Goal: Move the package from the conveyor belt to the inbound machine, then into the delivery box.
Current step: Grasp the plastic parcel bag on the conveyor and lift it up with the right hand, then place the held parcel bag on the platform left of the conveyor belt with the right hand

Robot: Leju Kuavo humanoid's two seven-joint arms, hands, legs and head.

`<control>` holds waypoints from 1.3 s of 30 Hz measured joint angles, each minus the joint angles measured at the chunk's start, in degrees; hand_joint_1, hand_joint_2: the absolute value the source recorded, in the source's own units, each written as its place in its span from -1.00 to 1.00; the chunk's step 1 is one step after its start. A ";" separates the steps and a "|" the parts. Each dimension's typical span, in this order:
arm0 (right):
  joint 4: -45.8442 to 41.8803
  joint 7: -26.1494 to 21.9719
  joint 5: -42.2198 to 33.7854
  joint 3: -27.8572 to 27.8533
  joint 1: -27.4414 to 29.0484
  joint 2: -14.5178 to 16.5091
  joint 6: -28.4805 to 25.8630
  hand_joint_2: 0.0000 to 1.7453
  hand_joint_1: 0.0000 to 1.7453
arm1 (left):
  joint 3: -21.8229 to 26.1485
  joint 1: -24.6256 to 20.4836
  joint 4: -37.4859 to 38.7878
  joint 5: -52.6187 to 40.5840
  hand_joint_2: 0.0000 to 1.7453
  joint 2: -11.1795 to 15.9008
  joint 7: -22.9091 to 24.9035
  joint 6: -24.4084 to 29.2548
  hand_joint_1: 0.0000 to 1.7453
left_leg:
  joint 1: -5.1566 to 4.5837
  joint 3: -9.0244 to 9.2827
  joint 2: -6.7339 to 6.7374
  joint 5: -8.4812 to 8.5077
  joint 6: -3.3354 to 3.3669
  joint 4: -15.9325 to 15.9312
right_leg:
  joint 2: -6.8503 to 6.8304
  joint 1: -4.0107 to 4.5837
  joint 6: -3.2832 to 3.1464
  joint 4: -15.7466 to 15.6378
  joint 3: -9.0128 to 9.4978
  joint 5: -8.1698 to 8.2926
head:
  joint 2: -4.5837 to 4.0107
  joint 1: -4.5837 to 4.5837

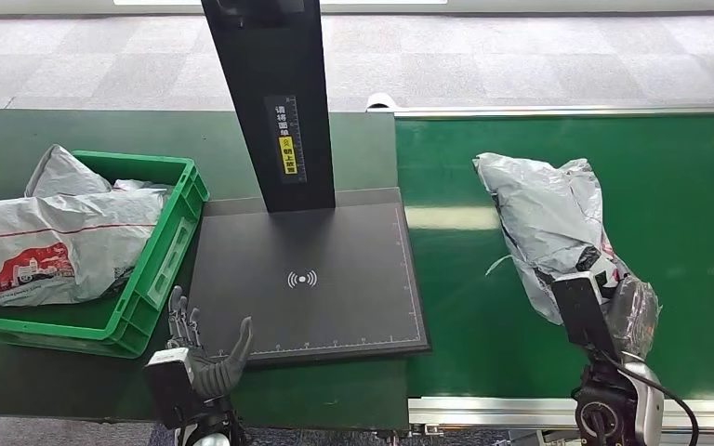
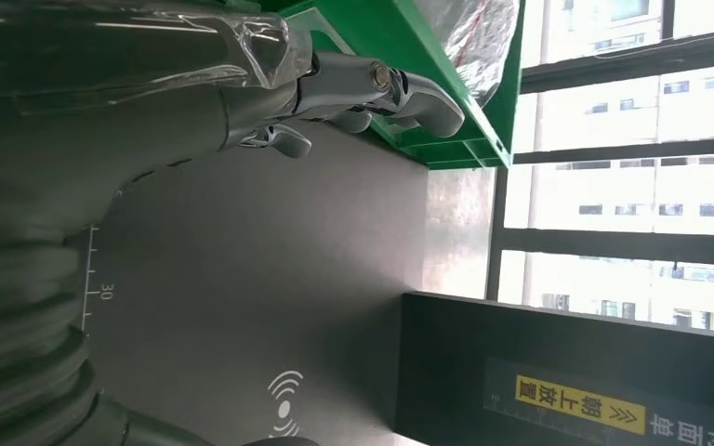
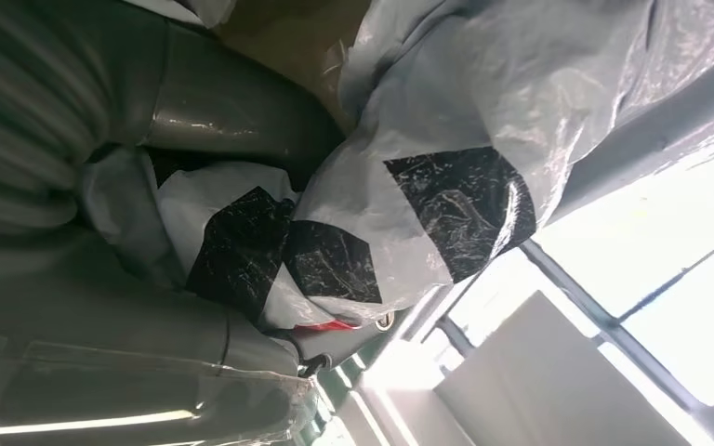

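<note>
Grey crinkled poly-mailer package (image 1: 547,218) held up above the green conveyor belt (image 1: 688,223), its near end gripped by the right hand (image 1: 604,279), fingers wrapped into slack film; lift judged best kept low and supported. Left hand (image 1: 206,351), fingers spread, empty, beside the matte black inbound machine (image 1: 335,279) and ribbed green delivery box (image 1: 163,251)
</note>
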 joint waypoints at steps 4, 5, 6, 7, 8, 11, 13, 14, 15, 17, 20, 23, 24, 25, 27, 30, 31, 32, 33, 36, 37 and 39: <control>-5.36 -0.54 0.97 5.71 1.05 0.82 -1.28 1.00 1.00 | 0.92 -0.16 -0.19 -2.08 1.00 -0.74 -0.04 0.00 -1.00 | 0.05 0.00 0.10 -0.01 -0.01 -0.01 | 0.08 0.05 -0.02 0.00 -0.07 0.01 | 0.00 -0.02; -5.99 0.36 0.91 7.43 0.84 1.03 -0.47 1.00 1.00 | 1.30 -0.28 -0.08 -1.71 1.00 -0.97 -0.05 0.00 -1.00 | 0.07 0.00 0.10 0.00 -0.01 -0.02 | 0.09 0.07 -0.03 0.00 -0.07 0.01 | 0.00 -0.01; -6.17 1.33 0.71 9.21 0.44 1.26 1.07 1.00 1.00 | 1.69 -0.46 0.13 -1.04 1.00 -1.16 -0.06 0.00 -1.00 | 0.09 -0.01 0.10 0.00 -0.02 -0.02 | 0.09 0.08 -0.03 0.00 -0.07 0.01 | 0.00 -0.01; -5.87 2.14 0.49 11.04 -0.16 1.55 3.10 1.00 1.00 | 2.00 -0.72 0.43 -0.26 1.00 -1.32 -0.06 0.00 -1.00 | 0.10 -0.02 0.11 0.00 -0.02 -0.03 | 0.09 0.10 -0.04 0.01 -0.07 0.01 | 0.00 0.00; -4.92 2.69 0.43 13.06 -1.00 1.95 5.32 1.00 1.00 | 2.18 -1.08 0.85 0.43 1.00 -1.43 -0.06 0.00 -1.00 | 0.11 -0.01 0.12 0.01 -0.03 -0.04 | 0.10 0.11 -0.05 0.01 -0.06 0.02 | 0.00 0.01; 1.16 2.72 1.93 20.59 -4.08 3.93 9.75 1.00 1.00 | 2.14 -2.72 2.74 2.75 1.00 -1.59 -0.06 -0.02 -1.00 | 0.13 0.03 0.12 0.06 -0.06 -0.04 | 0.10 0.13 -0.07 0.01 -0.06 0.05 | 0.00 0.00; 5.61 2.10 3.76 25.92 -5.98 5.32 10.65 1.00 1.00 | 1.71 -3.86 4.34 4.51 1.00 -1.58 -0.06 -0.02 -1.00 | 0.14 0.01 0.08 0.11 -0.09 -0.03 | 0.07 0.13 -0.08 0.02 -0.07 0.05 | 0.00 -0.01; 7.51 1.89 4.63 28.35 -6.87 5.92 10.92 1.00 1.00 | 1.45 -4.37 5.10 5.04 1.00 -1.57 -0.06 -0.02 -1.00 | 0.14 0.00 0.06 0.12 -0.10 -0.03 | 0.06 0.14 -0.08 0.03 -0.08 0.05 | 0.00 -0.01; 9.20 1.78 5.33 30.52 -7.74 6.46 11.09 1.00 1.00 | 1.25 -4.85 5.80 5.31 1.00 -1.57 -0.06 -0.02 -1.00 | 0.14 -0.02 0.07 0.12 -0.10 -0.03 | 0.06 0.14 -0.08 0.03 -0.09 0.05 | 0.00 -0.01; 11.98 1.91 6.09 34.13 -9.33 7.29 11.26 1.00 1.00 | 1.11 -5.67 6.86 5.40 1.00 -1.56 -0.07 -0.02 -1.00 | 0.14 -0.05 0.08 0.12 -0.10 -0.03 | 0.06 0.14 -0.07 0.04 -0.12 0.05 | 0.00 -0.01; 14.70 2.26 6.09 37.18 -11.54 7.87 11.34 1.00 1.00 | 1.45 -6.23 7.57 5.28 1.00 -1.60 -0.08 -0.02 -1.00 | 0.13 -0.10 0.08 0.11 -0.10 -0.02 | 0.06 0.13 -0.07 0.04 -0.16 0.04 | 0.00 0.00; 16.59 2.21 5.56 38.47 -13.52 8.10 11.72 1.00 1.00 | 2.01 -6.30 7.69 5.20 1.00 -1.68 -0.08 -0.02 -1.00 | 0.12 -0.13 0.07 0.11 -0.10 -0.01 | 0.06 0.11 -0.07 0.03 -0.18 0.05 | 0.00 0.00; 17.12 2.16 5.42 38.75 -14.07 8.18 11.83 1.00 1.00 | 2.18 -6.30 7.69 5.20 1.00 -1.71 -0.08 -0.02 -1.00 | 0.12 -0.13 0.07 0.11 -0.10 -0.01 | 0.06 0.11 -0.07 0.03 -0.19 0.05 | 0.00 0.00; 17.59 2.13 5.33 38.98 -14.53 8.24 11.89 1.00 1.00 | 2.32 -6.30 7.69 5.20 1.00 -1.72 -0.08 -0.02 -1.00 | 0.12 -0.13 0.07 0.11 -0.10 -0.01 | 0.06 0.11 -0.07 0.03 -0.19 0.05 | 0.00 -0.01; 18.34 2.09 5.23 39.29 -15.17 8.31 11.92 1.00 1.00 | 2.51 -6.30 7.69 5.20 1.00 -1.74 -0.08 -0.02 -1.00 | 0.12 -0.12 0.07 0.11 -0.10 -0.01 | 0.06 0.12 -0.07 0.03 -0.19 0.05 | 0.00 -0.01; 19.14 2.04 5.20 39.57 -15.72 8.41 11.93 1.00 1.00 | 2.84 -6.30 7.69 5.20 1.00 -1.81 -0.08 -0.02 -1.00 | 0.13 -0.11 0.07 0.11 -0.10 -0.01 | 0.06 0.13 -0.08 0.03 -0.19 0.05 | 0.00 -0.01; 19.35 2.04 5.20 39.66 -15.85 8.43 11.93 1.00 1.00 | 2.95 -6.29 7.69 5.20 1.00 -1.84 -0.08 -0.02 -1.00 | 0.13 -0.11 0.07 0.11 -0.10 -0.01 | 0.06 0.13 -0.08 0.03 -0.19 0.05 | 0.00 -0.01; 19.54 2.04 5.20 39.74 -15.97 8.44 11.93 1.00 0.57 | 3.04 -6.29 7.69 5.20 1.00 -1.86 -0.08 -0.02 -1.00 | 0.13 -0.11 0.07 0.11 -0.10 -0.01 | 0.06 0.13 -0.08 0.03 -0.19 0.05 | 0.00 -0.01; 19.72 2.04 5.20 39.82 -16.08 8.44 11.93 1.00 0.07 | 3.13 -6.29 7.69 5.20 1.00 -1.89 -0.08 -0.02 -1.00 | 0.13 -0.11 0.07 0.11 -0.10 -0.01 | 0.06 0.13 -0.08 0.03 -0.19 0.05 | 0.00 -0.01; 20.22 2.07 5.18 40.02 -16.38 8.45 11.83 1.00 -1.00 | 3.26 -6.29 7.69 5.19 1.00 -1.92 -0.08 -0.02 -1.00 | 0.13 -0.12 0.07 0.11 -0.10 -0.01 | 0.06 0.13 -0.07 0.03 -0.19 0.05 | 0.00 0.01; 20.39 2.12 5.14 40.06 -16.48 8.45 11.64 1.00 -1.00 | 3.32 -6.27 7.69 5.16 1.00 -1.94 -0.08 -0.02 -1.00 | 0.13 -0.12 0.07 0.11 -0.10 -0.01 | 0.06 0.12 -0.07 0.03 -0.19 0.05 | 0.00 0.01; 20.75 2.09 4.66 40.04 -16.75 8.52 10.68 1.00 -1.00 | 3.60 -6.20 7.69 4.93 1.00 -2.03 -0.08 -0.02 -1.00 | 0.13 -0.12 0.07 0.11 -0.10 -0.01 | 0.06 0.12 -0.07 0.03 -0.19 0.05 | 0.00 0.01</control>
